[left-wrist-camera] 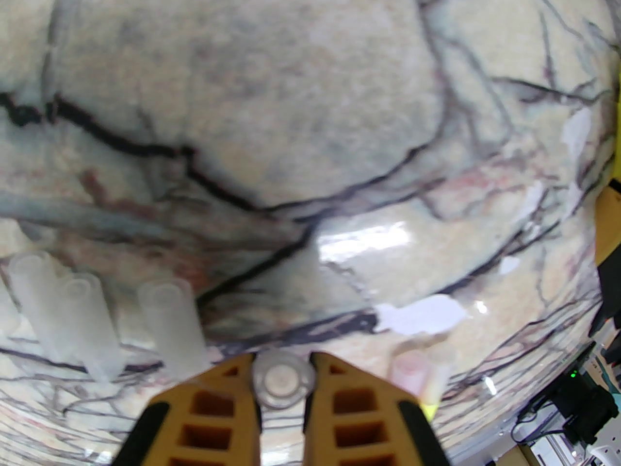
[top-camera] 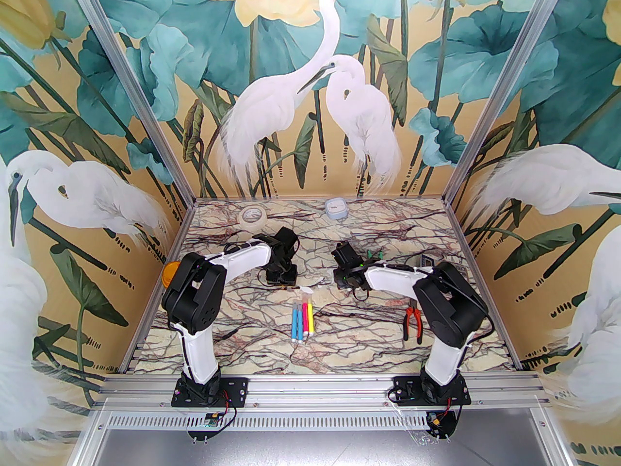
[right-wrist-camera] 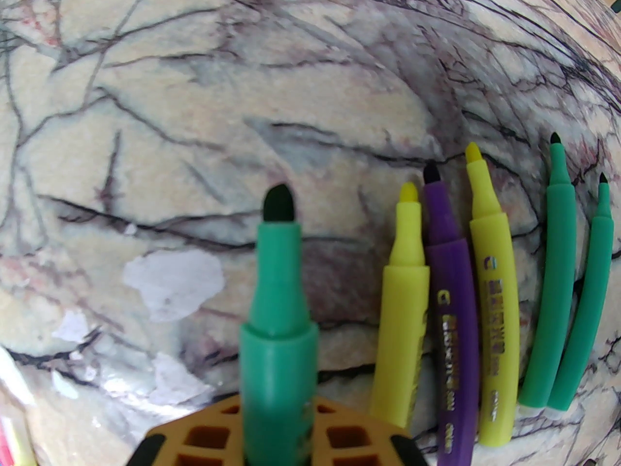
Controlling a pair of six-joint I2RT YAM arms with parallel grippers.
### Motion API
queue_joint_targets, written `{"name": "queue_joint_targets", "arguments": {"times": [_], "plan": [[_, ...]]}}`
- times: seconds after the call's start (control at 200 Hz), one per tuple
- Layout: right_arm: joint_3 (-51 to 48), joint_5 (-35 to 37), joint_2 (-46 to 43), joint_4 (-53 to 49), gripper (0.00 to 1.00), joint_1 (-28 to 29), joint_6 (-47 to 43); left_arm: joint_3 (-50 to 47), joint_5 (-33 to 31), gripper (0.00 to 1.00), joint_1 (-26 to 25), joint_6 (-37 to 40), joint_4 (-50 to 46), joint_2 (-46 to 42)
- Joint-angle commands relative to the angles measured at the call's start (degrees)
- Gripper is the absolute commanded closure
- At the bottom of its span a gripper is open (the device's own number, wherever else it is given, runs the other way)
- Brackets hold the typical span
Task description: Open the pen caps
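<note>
Left claw (left-wrist-camera: 283, 363) is clamped on a clear pen cap (left-wrist-camera: 283, 381), several loose caps (left-wrist-camera: 170, 325) just beside it, bare bench (left-wrist-camera: 291, 114) ahead. Right claw (right-wrist-camera: 279, 408) grips an uncapped green marker (right-wrist-camera: 277, 318); five uncapped markers (right-wrist-camera: 451, 308) lie close alongside. Four more markers (top-camera: 302, 321) lie mid-bench.

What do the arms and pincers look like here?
The left arm and right arm have white links, bulky black joints, thin black cables. The left pincer and right pincer have orange-yellow fingers with square holes and black edging.
</note>
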Motion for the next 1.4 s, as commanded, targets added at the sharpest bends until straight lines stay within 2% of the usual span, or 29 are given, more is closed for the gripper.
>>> {"name": "queue_joint_targets", "arguments": {"times": [0.0, 0.34, 0.545, 0.73, 0.96, 1.211, 1.321, 1.396], "plan": [[1.53, 2.84, 1.14, -2.36, 0.88, -0.24, 0.51, 1.73, -2.64, 0.96, -0.36, 0.41, -1.42, 1.29], [1.77, 4.22, 0.32, -3.91, 0.74, -0.21, 0.92, 2.75, -3.25, 0.84, -0.6, 0.3, -2.04, 2.34], [2.04, 4.14, -0.49, -4.67, 0.71, -0.23, 0.88, 2.27, -2.97, 0.78, -0.62, 0.4, -1.87, 1.93], [1.83, 3.28, -4.29, -5.66, 0.65, 0.03, -0.19, 1.36, -2.27, 0.67, -0.63, 0.57, -0.58, 0.28], [2.24, 1.83, -8.77, -8.54, 0.6, 0.62, -1.24, 0.47, -0.89, 0.61, -0.4, 0.87, 1.78, -3.18], [2.23, -1.77, -10.8, -10.38, 0.58, 6.52, 0.3, -2.04, 4.06, 0.55, 1.92, -0.29, 8.86, -7.96], [2.23, -4.04, -10.43, -10.97, 0.57, 10.39, 1.66, -5.5, 6.29, 0.48, 4.25, -1.3, 14.47, -10.85], [2.15, -5.65, -9.89, -11.05, 0.57, 12.65, 2.59, -8.69, 7.74, 0.4, 5.96, -2.38, 18.93, -13.14]]}}
